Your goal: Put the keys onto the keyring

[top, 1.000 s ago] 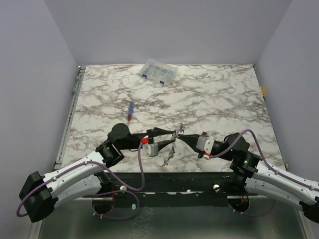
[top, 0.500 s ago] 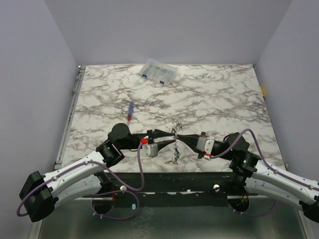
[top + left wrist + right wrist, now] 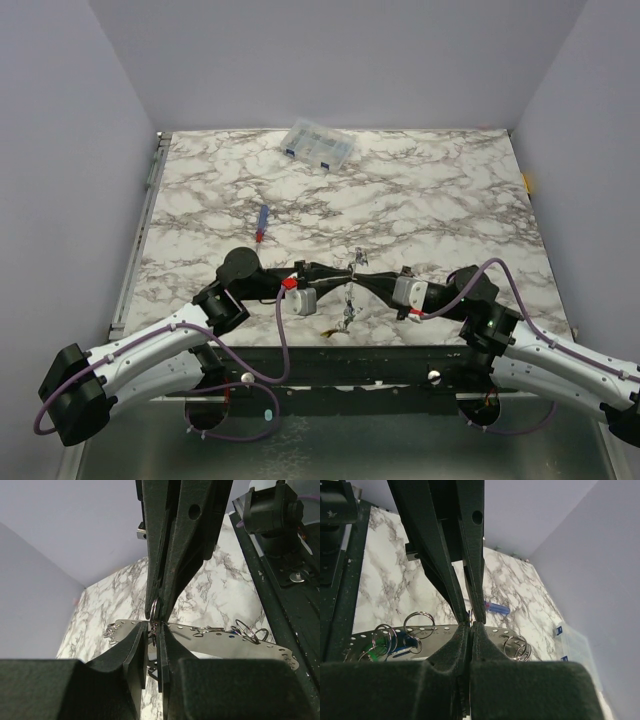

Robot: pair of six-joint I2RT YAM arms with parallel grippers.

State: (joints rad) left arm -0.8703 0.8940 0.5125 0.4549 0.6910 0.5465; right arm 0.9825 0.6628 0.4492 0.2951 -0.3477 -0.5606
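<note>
My two grippers meet tip to tip over the near middle of the table. The right gripper (image 3: 358,273) is shut on the keyring (image 3: 437,632), a grey metal band with small holes that runs across both wrist views (image 3: 220,641). The left gripper (image 3: 345,272) faces it, its jaws a narrow gap apart around a small split ring (image 3: 154,611) at the band's edge. Keys (image 3: 346,312) hang in a bunch below the tips. Blue and green tags (image 3: 395,643) and more split rings (image 3: 518,647) hang on the band. A yellow tag (image 3: 328,331) shows near the table's front edge.
A red-and-blue screwdriver (image 3: 261,224) lies on the marble left of centre, also seen in the right wrist view (image 3: 496,608). A clear compartment box (image 3: 317,146) sits at the far edge. Purple walls close in on the left, back and right.
The left jaws have narrowed around the small ring, and the fingertips of both grippers have come together. The hanging keys have swung a little and a yellow tag now shows below them.
</note>
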